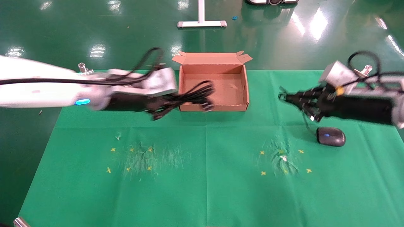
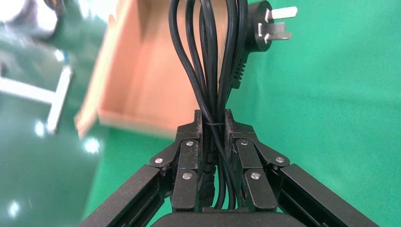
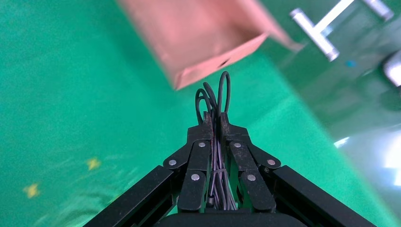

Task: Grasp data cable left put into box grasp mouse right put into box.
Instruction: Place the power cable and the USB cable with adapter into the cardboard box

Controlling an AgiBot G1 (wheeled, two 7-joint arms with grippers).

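Note:
My left gripper [image 1: 167, 102] is shut on the data cable [image 1: 195, 93], a thick black coiled cord. It holds the cord above the table, with the loops over the box's left wall and front corner. In the left wrist view the gripper [image 2: 213, 118] clamps the loops [image 2: 208, 56], and the pronged plug [image 2: 267, 26] sticks out over the green cloth beside the box [image 2: 137, 71]. The brown cardboard box [image 1: 244, 85] is otherwise empty. My right gripper [image 1: 282, 97] is shut on the mouse's thin bundled wire [image 3: 218, 97], right of the box. The black mouse [image 1: 330, 136] lies on the cloth below that arm.
The green cloth carries two groups of yellow cross marks [image 1: 131, 159] [image 1: 284, 160] in front. Metal clamps [image 1: 82, 67] [image 1: 366, 69] stand at the table's back edge. A white stand base [image 1: 202, 22] is on the floor behind the box.

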